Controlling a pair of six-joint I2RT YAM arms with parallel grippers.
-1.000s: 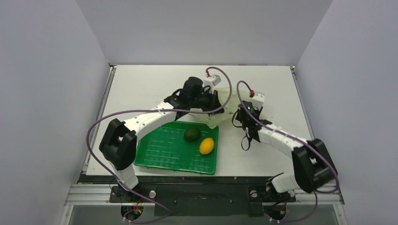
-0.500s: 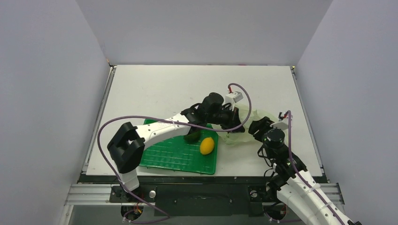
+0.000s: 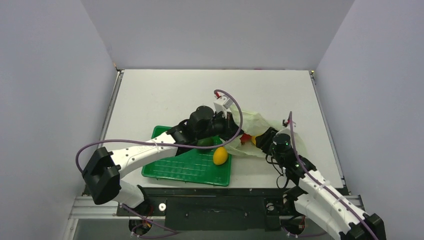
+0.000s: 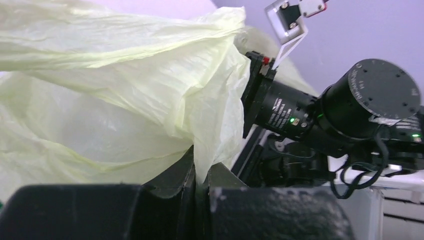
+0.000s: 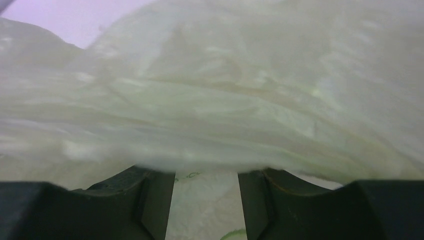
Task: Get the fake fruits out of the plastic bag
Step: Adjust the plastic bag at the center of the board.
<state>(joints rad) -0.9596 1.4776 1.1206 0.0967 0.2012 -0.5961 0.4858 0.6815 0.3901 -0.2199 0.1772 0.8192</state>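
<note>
The plastic bag [image 3: 256, 124] lies crumpled just right of the green tray [image 3: 172, 167]. A red fruit [image 3: 245, 138] and a yellow-orange one [image 3: 253, 141] show at its near edge. A yellow lemon [image 3: 220, 156] and a dark green fruit [image 3: 204, 142] rest in the tray. My left gripper [image 3: 227, 129] is shut on a fold of the bag [image 4: 125, 90], which rises from between its jaws [image 4: 202, 175]. My right gripper [image 3: 263, 142] sits at the bag's near right side. Its fingers stand apart [image 5: 206, 172], their tips hidden under the bag film [image 5: 240, 100].
The left arm reaches across the tray's back corner. In the left wrist view the right arm's black wrist [image 4: 350, 110] is close beside the bag. White tabletop [image 3: 160, 95] spreads behind and left of the bag, with grey walls around it.
The left gripper has pulled the bag back left toward the tray. The red and yellow-orange fruits now show at its edge. The right arm has pushed in against the bag.
</note>
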